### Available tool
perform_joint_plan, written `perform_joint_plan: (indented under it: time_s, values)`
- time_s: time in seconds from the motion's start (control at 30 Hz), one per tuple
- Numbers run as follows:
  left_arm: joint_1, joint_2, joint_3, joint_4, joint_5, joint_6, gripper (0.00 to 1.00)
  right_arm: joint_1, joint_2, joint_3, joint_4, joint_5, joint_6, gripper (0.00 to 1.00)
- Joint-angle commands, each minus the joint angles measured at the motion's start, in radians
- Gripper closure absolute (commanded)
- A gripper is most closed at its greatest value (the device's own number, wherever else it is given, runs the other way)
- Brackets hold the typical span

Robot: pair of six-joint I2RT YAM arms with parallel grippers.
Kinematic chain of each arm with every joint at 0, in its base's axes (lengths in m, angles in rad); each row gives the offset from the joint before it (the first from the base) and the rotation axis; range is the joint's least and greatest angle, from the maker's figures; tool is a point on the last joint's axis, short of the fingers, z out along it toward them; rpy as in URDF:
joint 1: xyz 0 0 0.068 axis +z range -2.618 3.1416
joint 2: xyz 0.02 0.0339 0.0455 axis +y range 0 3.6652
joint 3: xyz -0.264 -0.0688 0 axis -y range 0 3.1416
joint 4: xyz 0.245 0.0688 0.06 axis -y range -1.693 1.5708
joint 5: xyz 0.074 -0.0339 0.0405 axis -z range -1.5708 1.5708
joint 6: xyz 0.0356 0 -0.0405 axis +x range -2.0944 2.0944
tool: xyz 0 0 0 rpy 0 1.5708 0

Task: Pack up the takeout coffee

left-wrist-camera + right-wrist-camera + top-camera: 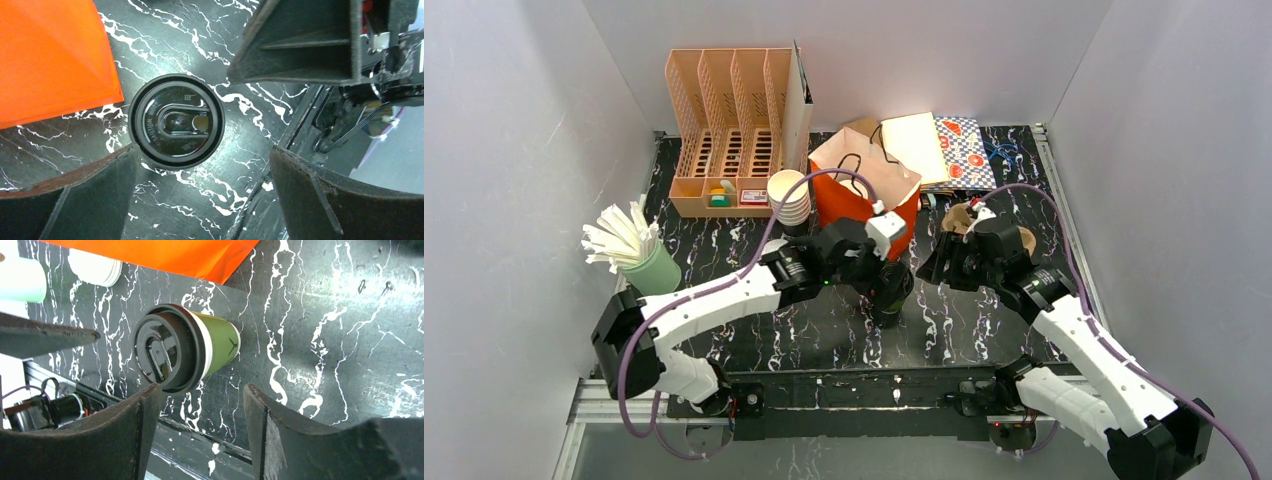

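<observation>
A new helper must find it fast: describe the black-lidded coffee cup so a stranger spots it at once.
On the black marbled table, find the open orange paper bag. Just in front of it, toward the arms, stands a small green paper cup with a black plastic lid. Unlike the stack of white paper cups left of the bag, it is green and lidded.

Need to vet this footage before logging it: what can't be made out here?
Top view: the black-lidded cup is mostly hidden beneath the left arm.
Top view: inside the orange bag, contents are too small and washed out to tell.
Left wrist view: the lid has embossed lettering mostly too fine to read.
</observation>
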Motion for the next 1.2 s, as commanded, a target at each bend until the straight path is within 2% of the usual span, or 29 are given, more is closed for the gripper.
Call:
perform_joint_plan:
  time_s: [0.0, 0.23, 0.53, 0.7, 0.9, 1.17]
  values:
    - [-0.057, 0.08, 0.104, -0.114, -0.099, 0.125, 0.02, -0.014, -0.027, -0.058, 0.101, 0.01, 0.093, 0.32]
    - [-0.071, 0.2, 0.194, -0.173, -0.181, 0.126, 0.02, -0.025, -0.055, -0.134, 0.186, -0.013, 0.141, 0.32]
    - [-0.071, 0.234, 0.251, -0.205, -0.222, 0.114, 0.02, -0.031, -0.044, -0.163, 0.217, -0.028, 0.156, 0.48]
    - [-0.071, 0.266, 0.284, -0.236, -0.191, 0.111, 0.02, -0.032, -0.023, -0.163, 0.225, -0.042, 0.146, 0.5]
    - [-0.071, 0.307, 0.311, -0.261, -0.174, 0.097, 0.09, -0.034, -0.001, -0.167, 0.232, -0.047, 0.143, 0.61]
    - [-0.07, 0.34, 0.334, -0.285, -0.178, 0.102, 0.15, -0.035, 0.024, -0.183, 0.268, -0.092, 0.142, 0.62]
